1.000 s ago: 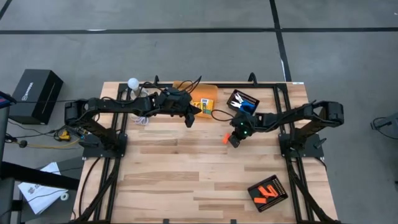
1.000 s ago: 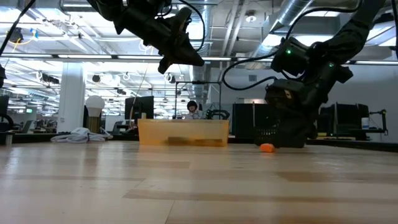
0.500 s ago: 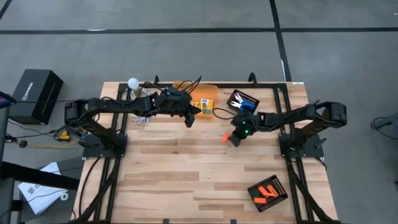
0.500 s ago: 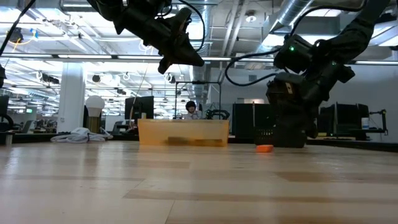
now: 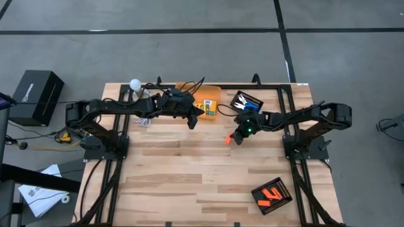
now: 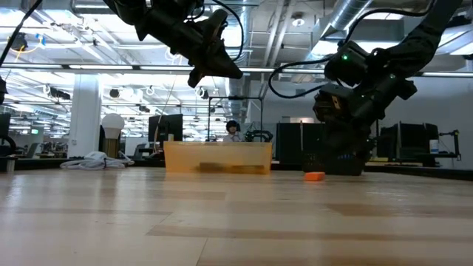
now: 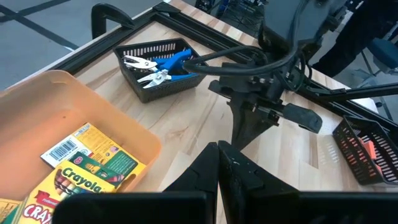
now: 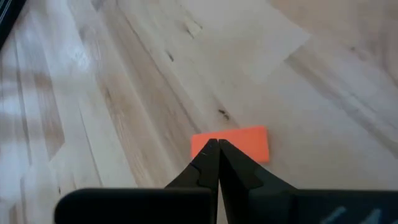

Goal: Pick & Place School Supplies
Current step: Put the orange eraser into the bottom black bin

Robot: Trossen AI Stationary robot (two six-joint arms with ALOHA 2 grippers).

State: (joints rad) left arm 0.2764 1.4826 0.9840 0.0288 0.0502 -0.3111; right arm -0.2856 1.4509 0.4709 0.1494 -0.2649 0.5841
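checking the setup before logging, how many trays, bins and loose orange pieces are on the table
black trays: 2
orange bin: 1
loose orange piece: 1
total: 4

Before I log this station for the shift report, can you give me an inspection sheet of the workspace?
Surface: pale wooden plank table, black frame rails along its edges.
Job's things: small flat orange piece loose on the wood; yellow-and-green crayon boxes in the translucent orange bin; blue- and white-handled pliers in a black ribbed tray; more orange pieces in a second black tray.
Clutter: white round object at the far edge.
Grippers: left gripper shut, raised beside the bin; right gripper shut, empty, by the loose piece.
Cables: black cables loop between arms.
Surroundings: black box on the floor; a person beyond the table in the low view.
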